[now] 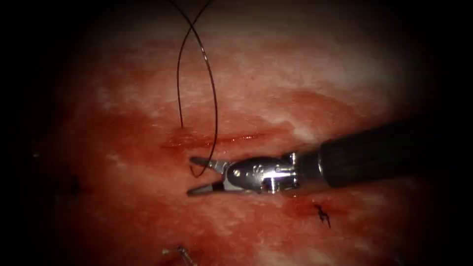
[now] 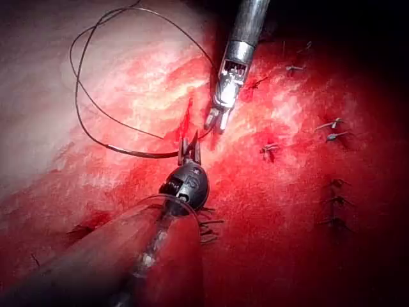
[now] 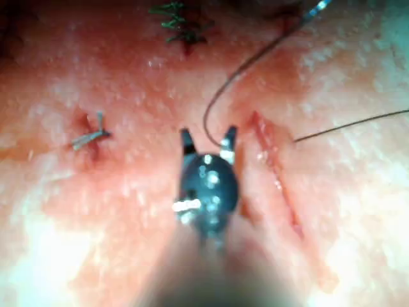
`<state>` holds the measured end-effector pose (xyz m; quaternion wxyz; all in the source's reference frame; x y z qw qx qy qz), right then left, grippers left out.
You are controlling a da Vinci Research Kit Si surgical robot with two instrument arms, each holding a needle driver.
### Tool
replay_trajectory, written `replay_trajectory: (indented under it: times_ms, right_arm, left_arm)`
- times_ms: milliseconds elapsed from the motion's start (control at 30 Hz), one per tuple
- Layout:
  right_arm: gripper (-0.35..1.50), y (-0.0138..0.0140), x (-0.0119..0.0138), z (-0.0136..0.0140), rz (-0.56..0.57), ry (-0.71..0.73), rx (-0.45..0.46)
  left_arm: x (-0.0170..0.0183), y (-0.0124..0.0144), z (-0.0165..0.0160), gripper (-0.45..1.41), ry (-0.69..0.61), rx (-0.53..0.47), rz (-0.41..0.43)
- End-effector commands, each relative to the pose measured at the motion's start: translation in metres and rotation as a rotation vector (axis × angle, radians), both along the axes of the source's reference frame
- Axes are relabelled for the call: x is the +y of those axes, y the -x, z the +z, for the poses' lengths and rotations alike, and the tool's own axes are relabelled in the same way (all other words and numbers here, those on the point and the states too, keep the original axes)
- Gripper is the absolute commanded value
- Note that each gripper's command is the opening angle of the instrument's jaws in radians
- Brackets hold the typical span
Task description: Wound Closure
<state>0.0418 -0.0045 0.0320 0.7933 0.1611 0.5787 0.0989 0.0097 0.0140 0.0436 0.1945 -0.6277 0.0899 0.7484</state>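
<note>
Right tool (image 1: 189, 175) agape (holding nothing), thread (image 1: 213, 93) looped between jaws.

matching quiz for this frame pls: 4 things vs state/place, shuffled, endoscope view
1. right tool
2. thread
3. cut
4. knotted stitch

A. thin dark loop rising from the tissue
B. jaws open, holding nothing
C. short dark ends, below the tool
D. red slit just above the jaws

Pairs: 1-B, 2-A, 3-D, 4-C
</note>
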Motion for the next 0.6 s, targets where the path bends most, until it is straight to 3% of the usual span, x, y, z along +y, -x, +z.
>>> replay_trajectory:
  times_ms: [33,367,433,600]
  right_arm:
    - [-0.35,-0.0001,-0.0004,0.0008,-0.003,0.005,0.000]
    - [-0.35,0.0009,-0.0015,-0.0004,-0.015,-0.040,-0.006]
    - [-0.35,0.0014,-0.0023,-0.0015,-0.029,-0.047,-0.003]
    - [-0.35,0.0026,-0.0053,-0.0076,-0.081,-0.058,0.031]
  left_arm:
    - [-0.0007,0.0006,0.0005,-0.45,-0.003,-0.002,0.003]
    - [-0.0009,0.0010,0.0006,-0.45,-0.005,-0.008,0.004]
    - [-0.0009,0.0010,0.0006,-0.45,-0.004,-0.009,0.005]
    - [-0.0007,0.0013,0.0011,-0.45,-0.008,-0.011,0.002]
